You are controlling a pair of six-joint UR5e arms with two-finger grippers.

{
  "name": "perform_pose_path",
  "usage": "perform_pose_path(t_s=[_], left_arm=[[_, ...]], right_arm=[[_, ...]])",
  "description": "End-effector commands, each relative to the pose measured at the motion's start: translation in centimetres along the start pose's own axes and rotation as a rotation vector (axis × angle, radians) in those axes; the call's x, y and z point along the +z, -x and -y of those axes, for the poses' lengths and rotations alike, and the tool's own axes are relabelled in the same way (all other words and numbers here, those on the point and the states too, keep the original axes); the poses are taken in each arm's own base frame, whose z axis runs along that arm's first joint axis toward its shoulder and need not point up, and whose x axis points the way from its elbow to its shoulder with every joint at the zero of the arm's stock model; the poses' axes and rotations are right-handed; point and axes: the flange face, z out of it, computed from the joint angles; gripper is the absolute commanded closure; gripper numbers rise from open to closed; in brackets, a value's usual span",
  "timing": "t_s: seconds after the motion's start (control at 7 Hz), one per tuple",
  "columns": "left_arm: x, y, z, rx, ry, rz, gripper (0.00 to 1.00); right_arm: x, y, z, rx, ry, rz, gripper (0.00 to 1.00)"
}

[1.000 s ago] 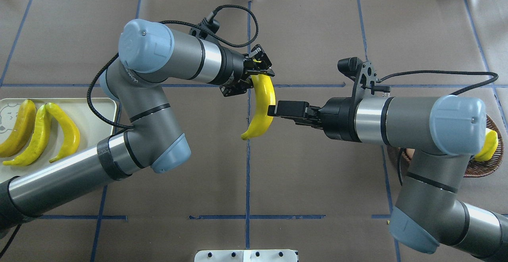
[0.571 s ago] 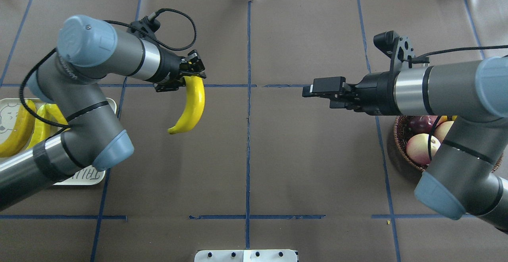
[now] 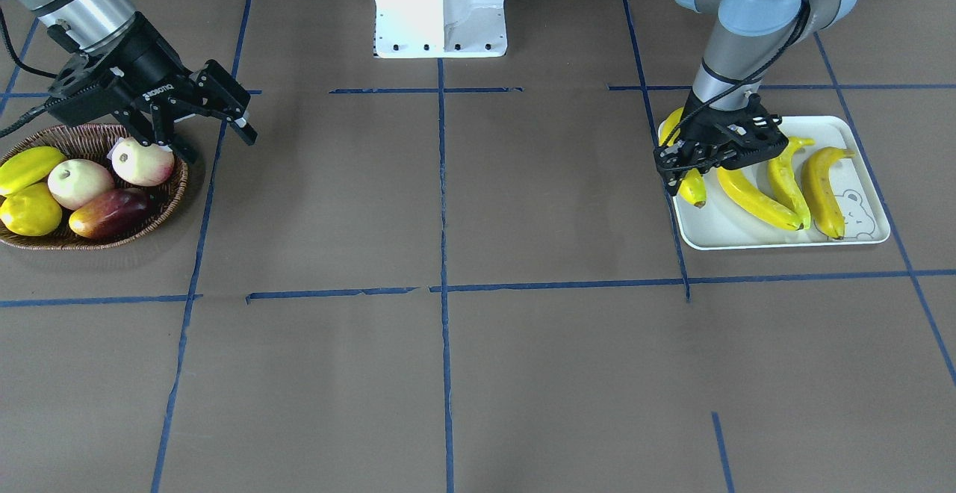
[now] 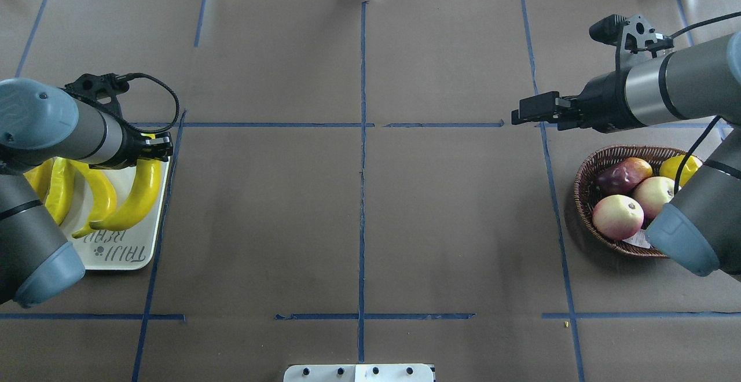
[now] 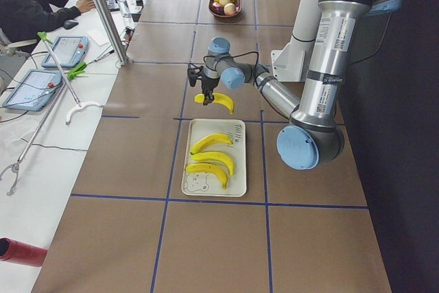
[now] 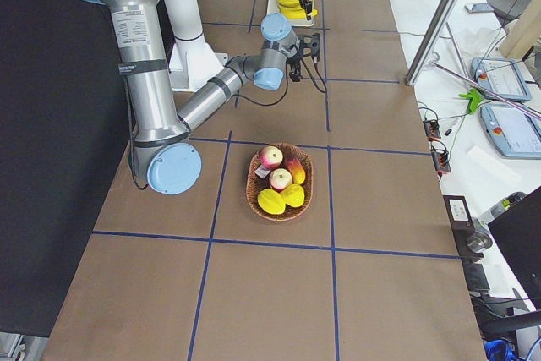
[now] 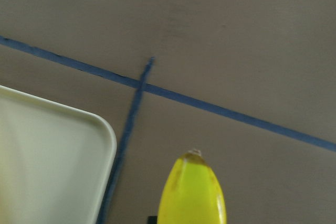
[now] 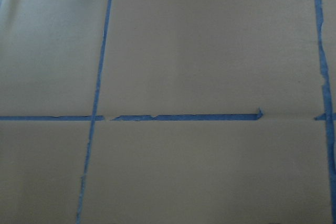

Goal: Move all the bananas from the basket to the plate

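Note:
My left gripper (image 4: 156, 149) is shut on the blossom end of a yellow banana (image 4: 136, 197) and holds it over the white plate (image 4: 147, 237), at the edge nearest the table's middle. In the front view this gripper (image 3: 691, 164) has the banana (image 3: 692, 187) hanging beside three bananas (image 3: 784, 179) lying on the plate (image 3: 732, 228). The left wrist view shows the banana's tip (image 7: 191, 192) and a plate corner (image 7: 52, 156). My right gripper (image 3: 222, 146) is open and empty beside the wicker basket (image 3: 179, 187). It also shows in the overhead view (image 4: 516, 117), with the basket (image 4: 584, 165).
The basket holds two pale pink apples (image 4: 618, 215), a dark red fruit (image 4: 622, 175) and stubby yellow fruits (image 3: 30, 209), and no banana shows in it. The robot's white base (image 3: 441, 7) stands at the near edge. Blue tape lines cross the brown table cover.
My left arm has swung from the table's middle to the plate with the banana in its gripper. My right arm has drawn back to the right, uncovering the basket.

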Motion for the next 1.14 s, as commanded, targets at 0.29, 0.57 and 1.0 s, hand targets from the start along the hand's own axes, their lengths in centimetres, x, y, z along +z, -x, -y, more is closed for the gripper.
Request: perform_pose_path(t_s=[0.29,0.57,1.0], left_arm=[[4.0,3.4,0.4,0.003,-0.018,0.105,0.71],[5.5,3.4,1.4,0.002,-0.151,0.15,0.0],[3.4,1.7,1.0,0.025,-0.154,0.057,0.0]], right_arm=[[-0.4,-0.7,0.7,-0.03,-0.004,-0.032,0.0],[-0.2,-0.8,0.8,-0.03,-0.005,-0.034,0.0],[-1.1,-2.5,1.9,-0.006,0.005,-0.077,0.0]])
